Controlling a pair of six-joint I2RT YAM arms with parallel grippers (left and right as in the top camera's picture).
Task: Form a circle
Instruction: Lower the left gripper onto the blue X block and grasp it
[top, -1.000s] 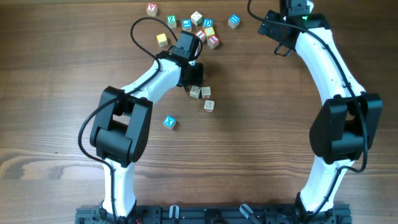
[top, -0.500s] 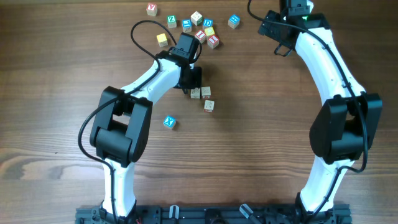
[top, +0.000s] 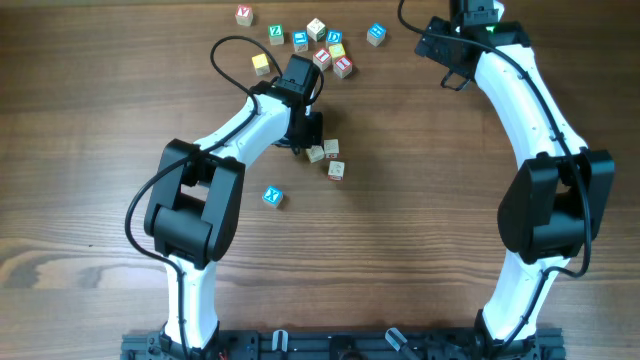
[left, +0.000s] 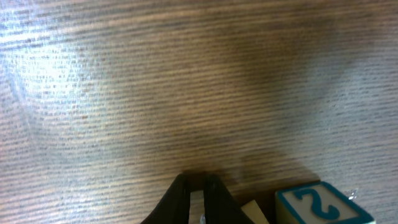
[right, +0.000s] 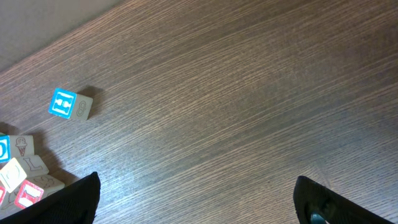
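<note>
Three small cream letter cubes lie in a short arc near the table's middle, not a closed circle: one (top: 316, 153) by my left gripper (top: 306, 138), one (top: 331, 147) just right of it, one with red print (top: 336, 170) below. A blue "X" cube (top: 272, 196) sits apart to the lower left. In the left wrist view the gripper (left: 196, 182) is shut, its tips low over the wood, with a teal "2" cube (left: 320, 202) just right of it. My right gripper (right: 196, 199) is open wide over bare wood at the far right.
Several loose coloured cubes are scattered at the far edge, among them a yellow one (top: 261, 64), a red-and-white one (top: 343, 66) and a blue one (top: 376, 34). That blue cube (right: 70, 104) also shows in the right wrist view. Both arm bases stand at the near edge.
My left gripper has shifted slightly toward the near side, and the cream cube beside it has been nudged a little that way. The right arm has not moved.
</note>
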